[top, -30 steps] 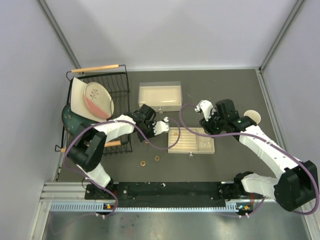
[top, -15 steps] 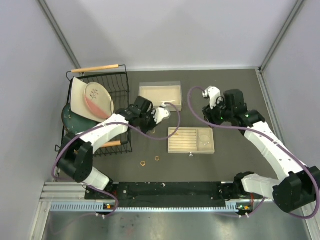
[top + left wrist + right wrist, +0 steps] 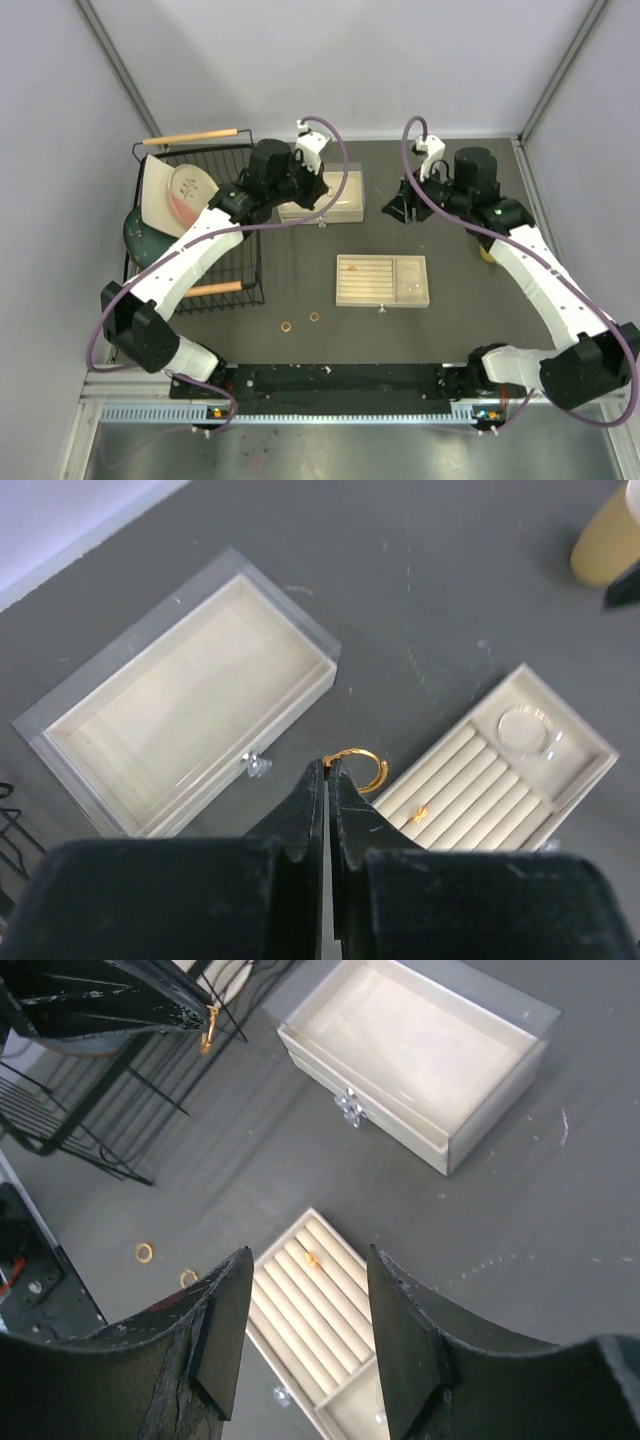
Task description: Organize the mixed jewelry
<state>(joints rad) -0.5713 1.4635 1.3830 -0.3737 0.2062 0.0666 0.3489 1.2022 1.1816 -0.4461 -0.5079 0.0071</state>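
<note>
My left gripper [image 3: 327,765] is shut on a small gold ring [image 3: 360,767] and holds it in the air near the front of the open beige drawer box [image 3: 190,705]; it shows from above too [image 3: 318,190]. The slotted tray [image 3: 381,296] holds one gold ring [image 3: 420,813] in its slots and a silver wire hoop [image 3: 528,728] in its square compartment. Two more gold rings [image 3: 287,326] [image 3: 314,317] lie on the table in front of the tray. My right gripper [image 3: 308,1252] is open and empty, high above the tray [image 3: 300,1330].
A black dish rack [image 3: 235,215] with plates stands at the left. The drawer box [image 3: 320,192] sits at the back centre. A yellow cup [image 3: 608,535] stands right of the tray, partly hidden under my right arm. Grey walls enclose the table.
Both arms have risen and swung toward the back. My left gripper left the tray's left side for the drawer box. My right gripper lifted off the tray. The table rings have not moved.
</note>
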